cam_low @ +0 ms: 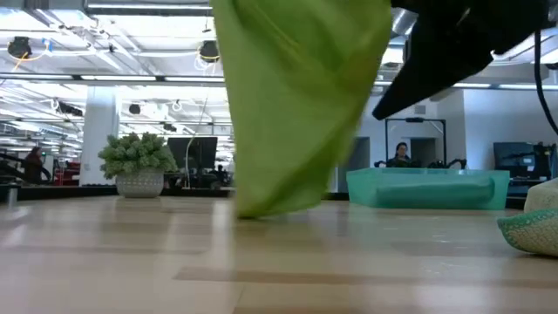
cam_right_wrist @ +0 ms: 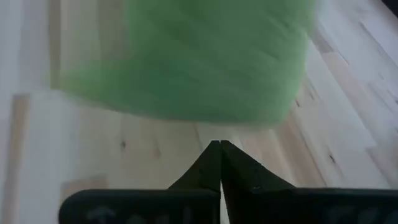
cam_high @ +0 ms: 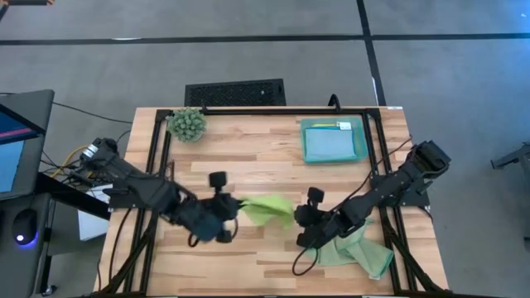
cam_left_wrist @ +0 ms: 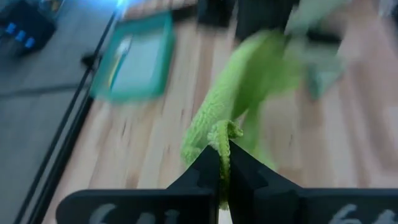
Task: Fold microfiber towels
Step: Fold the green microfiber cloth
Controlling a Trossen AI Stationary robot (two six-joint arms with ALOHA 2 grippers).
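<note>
Currently your left hand (cam_left_wrist: 222, 163) is clenched on the lime green towel (cam_high: 267, 209), lifted and unfolded. Your right hand (cam_right_wrist: 220, 152) is closed, empty; the sage towel (cam_high: 358, 251) lies crumpled on the bench (cam_high: 248, 161).

The left arm reaches in from the table's left edge toward the middle, its gripper (cam_left_wrist: 222, 163) clamped tight on a fold of lime green towel (cam_high: 267, 209). The right arm angles in from the right, its gripper (cam_right_wrist: 220, 155) with fingers pressed together, holding nothing.

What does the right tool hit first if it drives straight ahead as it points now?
Likely the lime green towel, which fills the right wrist view just ahead of the shut right tool; bare table lies between, and depth is unclear.
</note>
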